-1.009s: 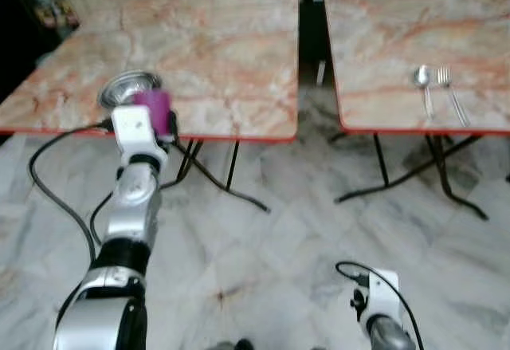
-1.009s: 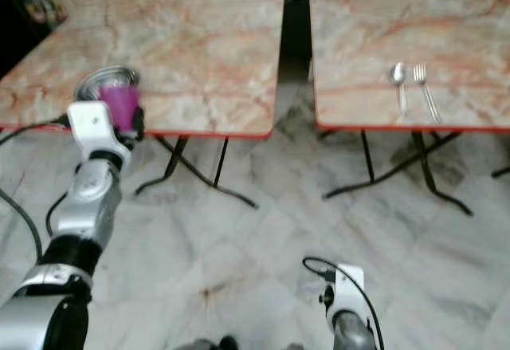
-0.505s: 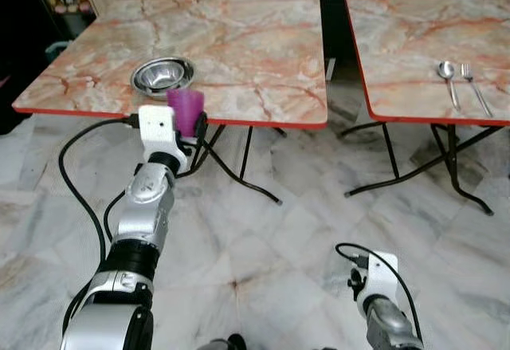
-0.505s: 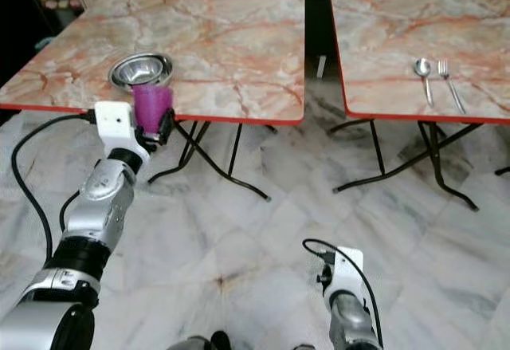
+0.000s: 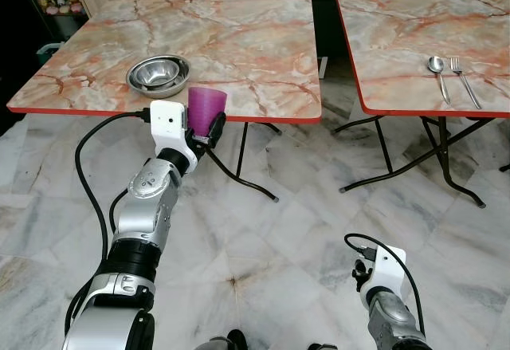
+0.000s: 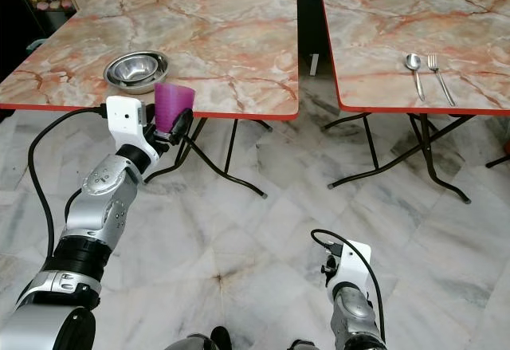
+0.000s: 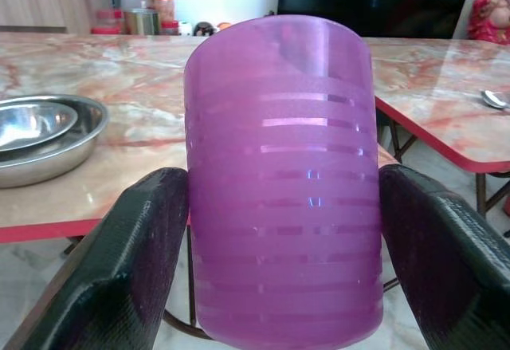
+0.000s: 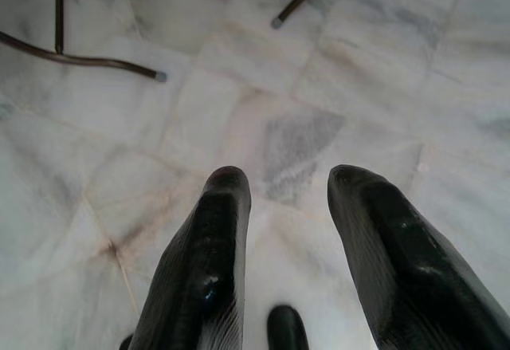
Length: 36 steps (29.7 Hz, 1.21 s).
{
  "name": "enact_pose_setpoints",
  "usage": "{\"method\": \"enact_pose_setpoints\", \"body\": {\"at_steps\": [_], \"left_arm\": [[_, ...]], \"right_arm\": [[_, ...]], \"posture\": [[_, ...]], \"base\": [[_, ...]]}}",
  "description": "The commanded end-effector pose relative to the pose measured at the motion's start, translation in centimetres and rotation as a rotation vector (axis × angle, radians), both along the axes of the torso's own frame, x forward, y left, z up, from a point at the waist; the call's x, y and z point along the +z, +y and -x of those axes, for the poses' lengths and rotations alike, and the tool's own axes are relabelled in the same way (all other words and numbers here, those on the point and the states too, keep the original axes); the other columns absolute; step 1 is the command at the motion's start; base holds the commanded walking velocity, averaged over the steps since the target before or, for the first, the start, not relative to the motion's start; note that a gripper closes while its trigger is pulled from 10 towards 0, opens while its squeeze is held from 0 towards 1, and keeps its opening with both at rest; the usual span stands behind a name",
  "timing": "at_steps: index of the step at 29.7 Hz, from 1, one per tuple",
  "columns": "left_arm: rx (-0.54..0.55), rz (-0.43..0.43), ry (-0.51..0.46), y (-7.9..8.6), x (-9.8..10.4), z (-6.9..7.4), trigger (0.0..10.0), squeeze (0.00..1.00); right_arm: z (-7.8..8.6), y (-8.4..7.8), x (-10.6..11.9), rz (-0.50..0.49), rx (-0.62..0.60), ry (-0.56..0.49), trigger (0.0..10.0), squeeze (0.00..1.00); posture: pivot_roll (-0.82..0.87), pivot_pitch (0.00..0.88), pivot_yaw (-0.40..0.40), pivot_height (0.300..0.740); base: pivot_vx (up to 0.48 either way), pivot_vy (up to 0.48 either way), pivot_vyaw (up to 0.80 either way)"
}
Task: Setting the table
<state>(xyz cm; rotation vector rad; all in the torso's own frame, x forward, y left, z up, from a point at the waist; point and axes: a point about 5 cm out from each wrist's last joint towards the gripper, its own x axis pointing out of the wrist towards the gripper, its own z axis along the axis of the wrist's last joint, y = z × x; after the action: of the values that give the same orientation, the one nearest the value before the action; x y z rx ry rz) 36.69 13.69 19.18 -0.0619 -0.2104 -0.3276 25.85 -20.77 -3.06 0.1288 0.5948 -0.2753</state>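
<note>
While a spoon (image 5: 437, 66) and fork (image 5: 460, 68) are already laid on the right worktop (image 5: 414, 39), a purple cup (image 5: 205, 109), clasped in the left tool (image 5: 209, 131), is held short of the left worktop (image 5: 239, 39) near stacked bowls (image 5: 159, 74), not yet placed; the right tool (image 8: 279, 230) hangs parted and empty over the floor.

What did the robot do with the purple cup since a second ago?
The camera shifted as the robot moved, so the tables only look displaced. The left claw still grips the purple cup, holding it near the table edge beside the metal bowls. Spoon and fork stay put. The right claw still hangs low.
</note>
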Motion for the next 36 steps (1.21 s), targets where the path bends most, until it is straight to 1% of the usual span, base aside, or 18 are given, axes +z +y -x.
{"method": "enact_pose_setpoints", "body": {"at_steps": [1,5,11,14,16,19,21,23,24,25,26,27,28,32,33,34,35,36], "left_arm": [[0.011,-0.012,-0.004,0.1,0.2,0.1,10.0,0.0],[0.047,-0.012,-0.003,0.5,0.2,0.0,10.0,0.0],[-0.072,-0.033,0.002,-0.4,0.5,0.4,10.0,0.0],[-0.15,-0.047,0.021,-0.8,0.4,0.7,10.0,0.0],[-0.219,-0.072,0.038,-1.0,0.2,1.1,10.0,0.0],[-0.255,-0.087,0.052,-1.1,-0.1,1.3,10.0,0.0],[-0.295,-0.086,0.069,-1.3,-0.3,1.5,10.0,0.0],[-0.302,-0.088,0.071,-1.3,-0.3,1.6,10.0,0.0],[-0.319,-0.092,0.074,-1.4,-0.4,1.7,10.0,0.0],[-0.328,-0.093,0.076,-1.5,-0.4,1.7,10.0,0.0],[-0.351,-0.097,0.081,-1.7,-0.4,1.9,10.0,0.0],[-0.351,-0.097,0.081,-1.7,-0.4,1.9,10.0,0.0],[-0.373,-0.105,0.085,-1.9,-0.4,2.0,10.0,0.0],[-0.431,-0.111,0.087,-2.5,-0.2,2.3,10.0,0.0],[-0.431,-0.111,0.087,-2.5,-0.2,2.3,10.0,0.0],[-0.478,-0.119,0.095,-2.9,-0.2,2.6,10.0,0.0],[-0.478,-0.119,0.095,-2.9,-0.2,2.6,10.0,0.0],[-0.532,-0.129,0.109,-3.4,-0.3,3.0,10.0,0.0]], "right_arm": [[-0.5,0.1,0.4,-0.013,-0.018,-0.034,10.0,0.0],[-1.0,0.1,0.9,-0.028,-0.018,-0.064,10.0,0.0],[-2.5,0.1,2.4,-0.083,0.027,-0.158,10.0,0.0],[-3.3,-1.0,3.5,-0.103,0.018,-0.207,10.0,0.0],[-4.3,-2.3,4.9,-0.158,-0.001,-0.278,10.0,0.0],[-5.2,-3.1,6.4,-0.212,0.022,-0.35,10.0,0.0],[-6.3,-3.6,8.2,-0.293,0.06,-0.446,10.0,0.0],[-6.5,-3.7,8.6,-0.315,0.066,-0.464,10.0,0.0],[-6.9,-3.6,9.4,-0.386,0.091,-0.517,10.0,0.0],[-7.2,-3.5,9.9,-0.423,0.107,-0.546,10.0,0.0],[-7.8,-3.1,11.4,-0.554,0.16,-0.642,10.0,0.0],[-7.8,-3.1,11.4,-0.554,0.16,-0.642,10.0,0.0],[-8.1,-2.8,12.5,-0.65,0.198,-0.71,10.0,0.0],[-8.4,-2.0,14.5,-0.786,0.29,-0.815,10.0,0.0],[-8.4,-2.0,14.5,-0.786,0.29,-0.815,10.0,0.0],[-8.4,-1.6,15.3,-0.842,0.328,-0.855,10.0,0.0],[-8.4,-1.6,15.3,-0.842,0.328,-0.855,10.0,0.0],[-8.3,-1.2,15.9,-0.877,0.369,-0.882,10.0,0.0]], "posture": [[-0.02,0.123,0.055,0.74],[-0.03,0.123,0.059,0.74],[-0.02,0.131,0.061,0.74],[-0.02,0.133,0.061,0.74],[-0.02,0.136,0.063,0.74],[-0.02,0.137,0.063,0.74],[-0.02,0.14,0.067,0.74],[-0.02,0.14,0.067,0.74],[-0.02,0.14,0.068,0.74],[-0.02,0.14,0.068,0.74],[-0.02,0.141,0.07,0.74],[-0.02,0.141,0.07,0.74],[-0.02,0.14,0.069,0.74],[-0.02,0.141,0.072,0.74],[-0.02,0.141,0.072,0.74],[-0.02,0.142,0.074,0.74],[-0.02,0.142,0.074,0.74],[-0.02,0.142,0.074,0.74]], "base": [[0.0,0.0,0.0],[0.0,0.0,0.0],[0.0,0.0,0.0],[0.0,0.0,0.0],[0.0,0.0,0.0],[0.0,0.0,0.0],[0.0,0.0,0.0],[0.0,0.0,0.0],[0.0,0.0,0.0],[0.0,0.0,0.0],[0.0,0.0,0.0],[0.0,0.0,0.0],[0.0,0.0,0.0],[0.0,0.0,0.0],[0.0,0.0,0.0],[0.0,0.0,0.0],[0.0,0.0,0.0],[0.0,0.0,0.0]]}}
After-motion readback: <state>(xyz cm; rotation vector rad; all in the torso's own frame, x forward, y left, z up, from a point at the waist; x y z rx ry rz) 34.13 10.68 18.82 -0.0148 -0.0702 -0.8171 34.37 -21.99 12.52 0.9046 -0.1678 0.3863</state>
